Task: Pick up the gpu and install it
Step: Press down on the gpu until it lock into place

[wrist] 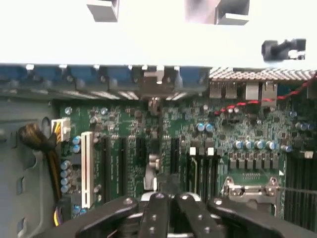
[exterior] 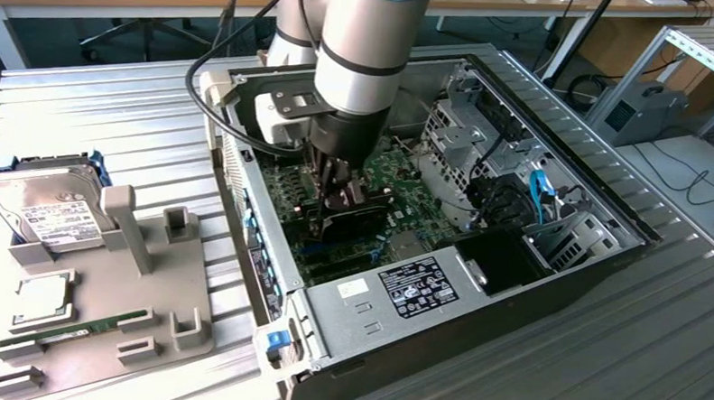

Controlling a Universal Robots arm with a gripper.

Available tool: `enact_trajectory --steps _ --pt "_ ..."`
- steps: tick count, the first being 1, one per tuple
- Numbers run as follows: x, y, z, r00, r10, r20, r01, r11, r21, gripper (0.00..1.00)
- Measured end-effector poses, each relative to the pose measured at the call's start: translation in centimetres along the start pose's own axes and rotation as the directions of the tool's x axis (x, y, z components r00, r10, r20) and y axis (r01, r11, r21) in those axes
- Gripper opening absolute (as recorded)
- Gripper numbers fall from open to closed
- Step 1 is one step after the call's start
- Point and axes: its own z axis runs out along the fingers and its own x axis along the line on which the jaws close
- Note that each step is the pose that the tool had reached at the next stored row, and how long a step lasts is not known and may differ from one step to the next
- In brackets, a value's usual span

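The gpu (exterior: 346, 225) is a thin black card standing on edge over the green motherboard (exterior: 394, 170), inside the open computer case (exterior: 598, 197). My gripper (exterior: 339, 197) hangs straight down onto the card's top edge with its fingers shut together. In the wrist view the black fingers (wrist: 158, 210) lie closed side by side. The gpu (wrist: 155, 163) runs away from them edge-on along a slot towards the case's rear wall. I cannot tell whether the card's edge is pinched between the fingertips or only touched from above.
A grey parts holder (exterior: 110, 325) lies on the exterior view's left with a hard drive in a blue frame (exterior: 43, 209), a processor (exterior: 42, 299) and a green RAM stick (exterior: 74, 330). Drive cages and cables (exterior: 502, 179) crowd the case beside the arm.
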Motion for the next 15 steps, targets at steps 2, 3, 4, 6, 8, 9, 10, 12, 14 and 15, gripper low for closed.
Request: enact_trajectory --steps 2,3,4,6,8,9,10,12,14,15 --pt "0.01 0.13 0.17 1.0000 0.000 -0.0006 0.000 1.0000 0.0000 0.11" --pt "0.01 0.19 0.27 1.0000 0.000 -0.0007 0.000 1.0000 -0.0003 0.11" --pt "0.02 0.20 0.32 1.0000 0.000 -0.0008 0.000 1.0000 -0.0005 0.11" --pt "0.06 0.22 0.42 1.0000 0.000 -0.0005 0.000 1.0000 -0.0002 0.11" --pt "0.22 0.26 0.40 1.0000 0.000 -0.0012 0.000 1.0000 -0.0009 0.11" --pt "0.31 0.26 0.44 1.0000 0.000 -0.0003 0.000 1.0000 -0.0003 0.11" --pt "0.42 0.25 0.43 1.0000 0.000 -0.0004 0.000 1.0000 -0.0001 0.11" --pt "0.49 0.26 0.45 1.0000 0.000 0.0000 0.000 1.0000 0.0001 0.11" --pt "0.52 0.25 0.43 1.0000 0.000 -0.0001 0.000 1.0000 0.0000 0.11" --pt "0.52 0.23 0.38 1.0000 0.000 0.0000 0.000 1.0000 0.0000 0.11"
